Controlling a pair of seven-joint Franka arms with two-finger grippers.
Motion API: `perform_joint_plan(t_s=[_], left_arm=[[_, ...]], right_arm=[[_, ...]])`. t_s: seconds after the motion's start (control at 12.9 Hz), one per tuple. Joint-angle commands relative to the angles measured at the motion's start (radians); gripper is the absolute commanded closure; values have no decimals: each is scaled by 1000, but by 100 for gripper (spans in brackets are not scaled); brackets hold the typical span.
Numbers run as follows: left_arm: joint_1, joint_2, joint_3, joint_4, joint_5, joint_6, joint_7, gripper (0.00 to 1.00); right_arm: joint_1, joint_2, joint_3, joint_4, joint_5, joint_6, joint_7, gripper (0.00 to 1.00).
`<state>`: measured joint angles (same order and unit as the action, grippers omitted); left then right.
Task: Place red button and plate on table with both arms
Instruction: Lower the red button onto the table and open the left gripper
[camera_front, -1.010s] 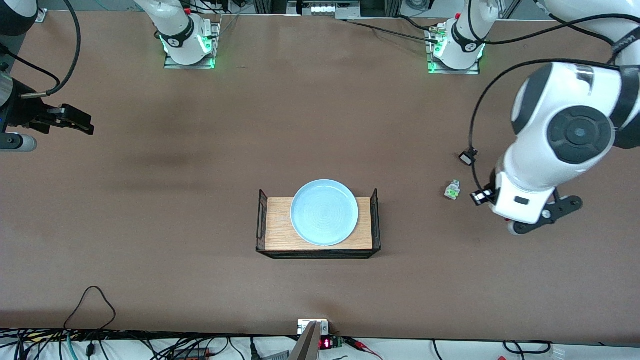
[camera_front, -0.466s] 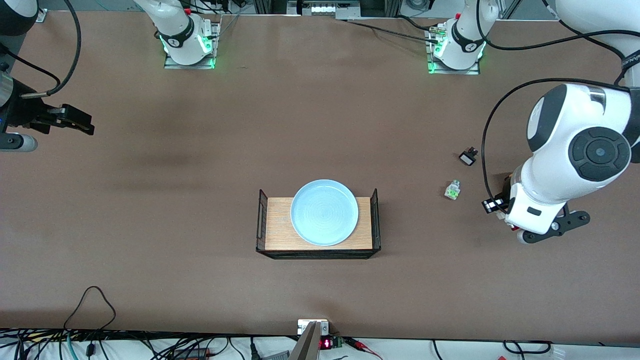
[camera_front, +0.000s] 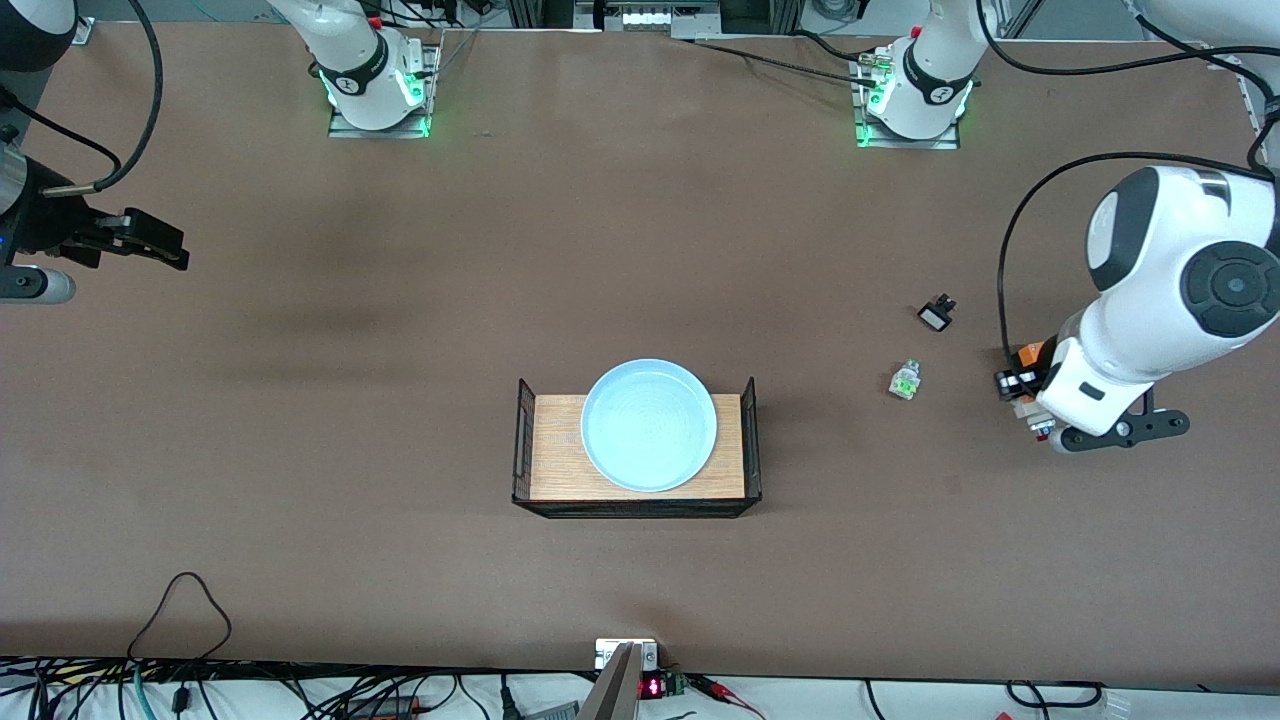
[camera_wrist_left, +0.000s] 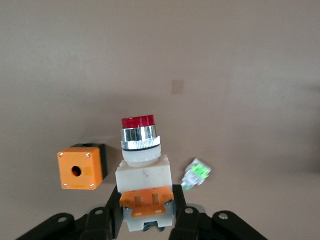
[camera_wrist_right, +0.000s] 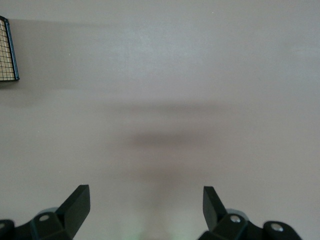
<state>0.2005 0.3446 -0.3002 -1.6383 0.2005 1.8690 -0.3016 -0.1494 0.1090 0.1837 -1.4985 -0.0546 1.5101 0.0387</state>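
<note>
While I read the front view, the left end effector (camera_front: 1030, 405) hangs over the bench (camera_front: 300, 450) at the left arm's end, above bare brown top near the green-and-clear part (camera_front: 905, 381); the plate (camera_front: 649, 425) sits on the wooden tray (camera_front: 545, 450) mid-bench. The right end effector (camera_front: 150, 245) waits at its own end. Left wrist view: I see it clenched on the red button (camera_wrist_left: 141, 165), cap pointing away, orange box (camera_wrist_left: 82, 167) on the bench below. Right wrist view: fingers (camera_wrist_right: 77, 205) spread, holding nothing. I judge the button placement is in hand; next I lower and release. No readable labels.
</note>
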Motion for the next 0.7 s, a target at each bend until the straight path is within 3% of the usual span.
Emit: perform_joint_plan(t_s=[0.0,0.31,0.62], left_arm=[[51,-71,-11,-168,-67,87,134,100],[95,-95,-7,-340,-67,252,218,100],[160,-55,-4,-477,-64,488,317,100]], right_arm=[[2,0,7,12,-10,-7,1,0],[1,0,5,12,-10,-7,1,0],[1,0,3,12,-10,-7,0,0]])
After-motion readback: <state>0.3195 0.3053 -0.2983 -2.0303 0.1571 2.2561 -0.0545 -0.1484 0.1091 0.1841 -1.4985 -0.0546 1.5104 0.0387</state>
